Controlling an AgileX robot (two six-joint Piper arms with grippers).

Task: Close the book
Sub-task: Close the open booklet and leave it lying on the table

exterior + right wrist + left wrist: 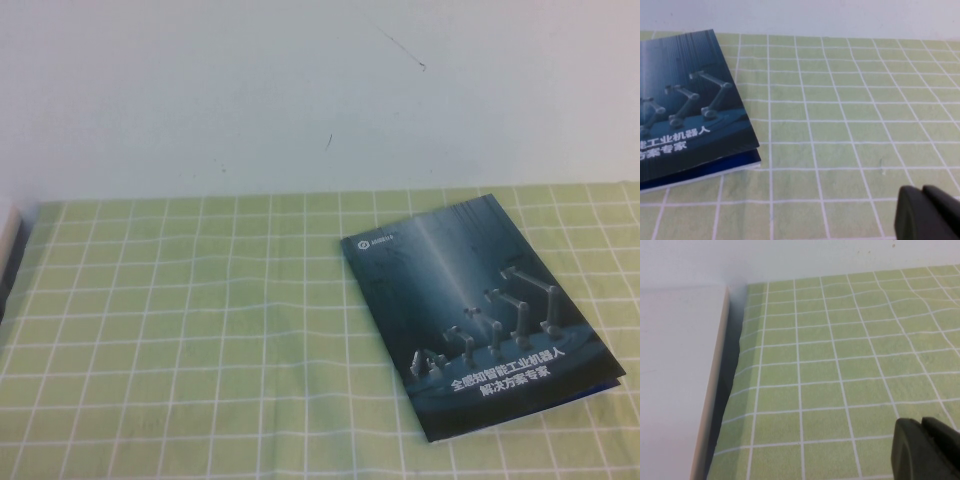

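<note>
High view: book [480,315] lies closed on green checked cloth [200,330], cover reading 全感知智能工业机器人 解决方案专家. Wrist views: left gripper [921,421] pressed together over bare cloth; right gripper [922,189] likewise, near the book.

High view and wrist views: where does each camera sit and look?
High view: raised on the robot's side, looking down at the book on the checked cloth; no arm shows.
Left wrist view: low over the cloth's left edge; left gripper shows, shut.
Right wrist view: low beside the book; right gripper shows, shut.
High and right wrist share the book.
</note>
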